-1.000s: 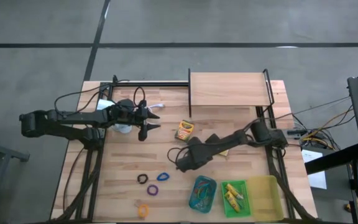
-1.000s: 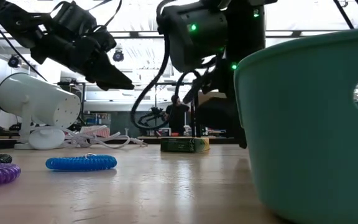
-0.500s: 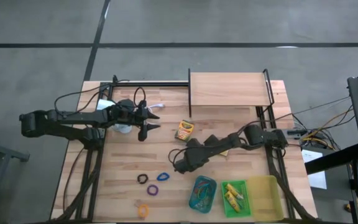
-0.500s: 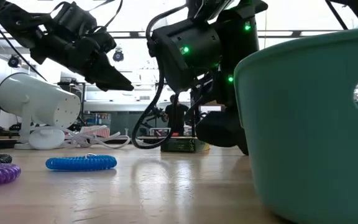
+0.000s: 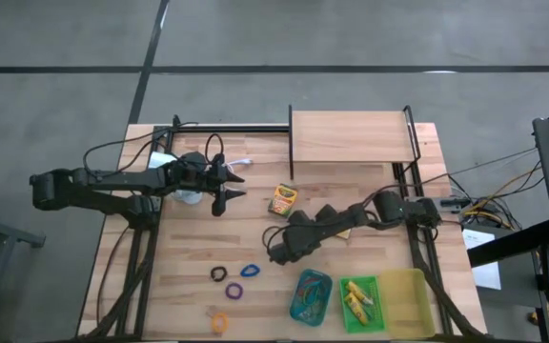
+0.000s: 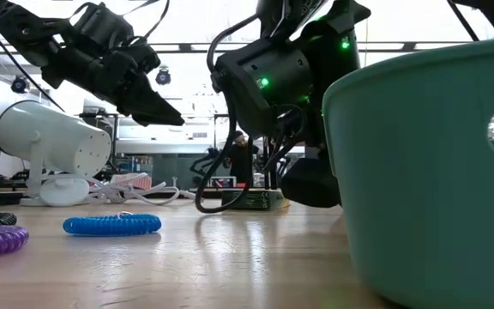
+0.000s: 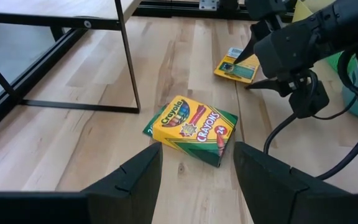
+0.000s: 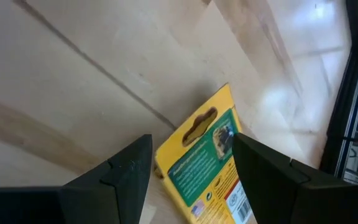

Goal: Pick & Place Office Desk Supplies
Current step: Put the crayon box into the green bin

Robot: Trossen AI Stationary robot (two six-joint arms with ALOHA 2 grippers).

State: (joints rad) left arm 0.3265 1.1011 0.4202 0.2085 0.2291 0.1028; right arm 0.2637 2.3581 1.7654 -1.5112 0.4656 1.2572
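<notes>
left gripper (image 5: pixel 227 196): fingers apart, empty, left of the crayon box (image 5: pixel 283 199)
right gripper (image 8: pixel 188 163): half open, right of that box

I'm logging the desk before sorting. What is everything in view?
Crayon box: one, yellow-green, table middle.
Flat pack: one, yellow-green, under right claw.
Loops: black, blue, purple, orange, front left.
Trays: teal, green, yellow, front right.
Lamp: one, white, back left.
Shelf: one, wooden, back.
Left claw: open, beside lamp.
Right claw: open, mid-table.
</notes>
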